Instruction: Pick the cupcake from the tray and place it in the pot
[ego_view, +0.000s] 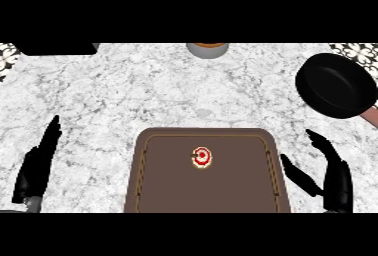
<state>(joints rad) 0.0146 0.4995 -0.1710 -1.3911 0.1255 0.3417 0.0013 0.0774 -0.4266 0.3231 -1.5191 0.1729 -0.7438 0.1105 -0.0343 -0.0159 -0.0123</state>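
The cupcake (201, 157) sits near the middle of the brown tray (159, 190), a little toward its far edge, with bare tray surface all round it and a raised rim on the far, left and right sides. The tray's near end runs out of the view's lower edge. The black pot (336, 86) lies on the marble tabletop (148, 90) at the far right, well apart from the tray, with a pinkish handle (369, 116) leaving the right edge; open marble lies between pot and tray. The left robot hand (38, 165) rests left of the tray, fingers straight and holding nothing. The right robot hand (332, 175) is just beside the tray's right rim, fingers and thumb spread, also empty. At the far edge stand a dark box-like object (57, 48) and a grey container (206, 49), perhaps a cup.
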